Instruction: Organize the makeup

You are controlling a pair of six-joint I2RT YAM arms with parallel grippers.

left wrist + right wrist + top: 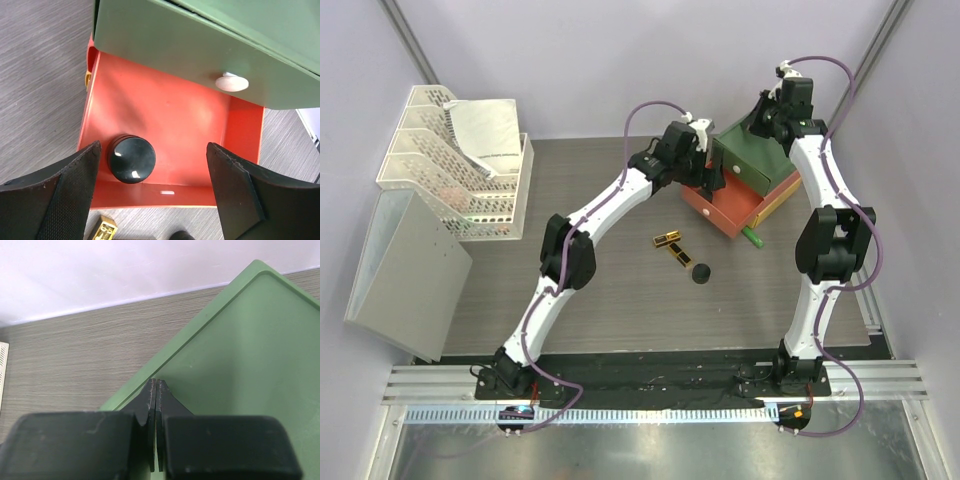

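Observation:
My left gripper (706, 168) is open and empty over the pulled-out orange drawer (720, 208) of the drawer box. In the left wrist view one black round compact (132, 158) lies in the orange drawer (165, 115), near its front wall, between my open fingertips (153, 146) and closer to the left one. The second compact (701, 273) and two black-gold sticks (667, 238) (678, 255) lie on the table. A green tube (752, 237) lies by the box's front. My right gripper (156, 383) is shut and empty at the box's green top (235, 355). The orange tube and peach bottle are out of view.
The drawer box (752, 165) stands at the back right, its orange drawer (786, 190) partly out. The green drawer's white knob (231, 82) overhangs the orange drawer. White wire trays (450, 160) and a grey board (405, 270) stand at the left.

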